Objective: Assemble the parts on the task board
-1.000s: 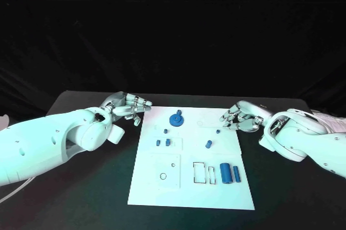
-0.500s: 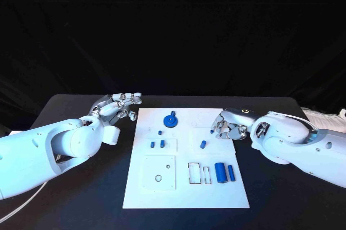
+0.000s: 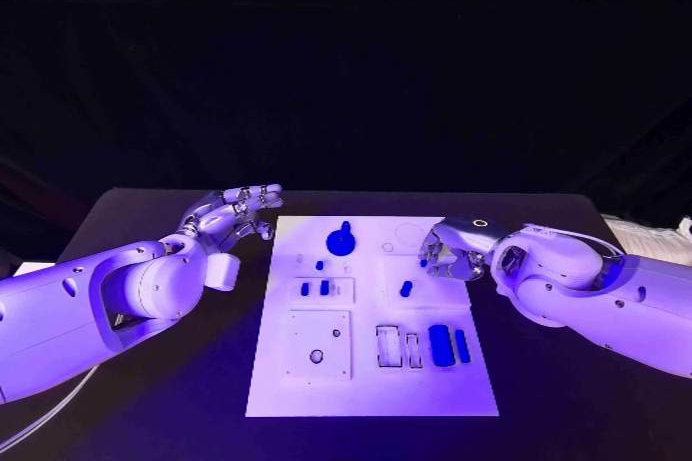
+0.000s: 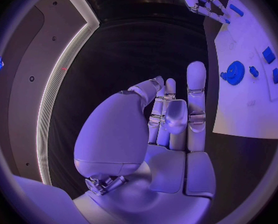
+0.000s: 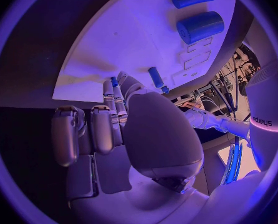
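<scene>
A reach for a first part is judged in hand: the right hand [image 3: 450,253], fingers curled and holding nothing, is poised over the task board [image 3: 372,381] beside a small peg [image 3: 405,288]; the left hand [image 3: 235,213], fingers extended and empty, is held off the board's edge; a pinch is called for next

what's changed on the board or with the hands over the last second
The right hand has moved in over the task board's right edge, toward the small blue peg; a second ago it sat further out by the edge. It holds nothing that can be seen. The left hand stays beside the board's far left corner, touching no part. The gear and two cylinders lie as before.
</scene>
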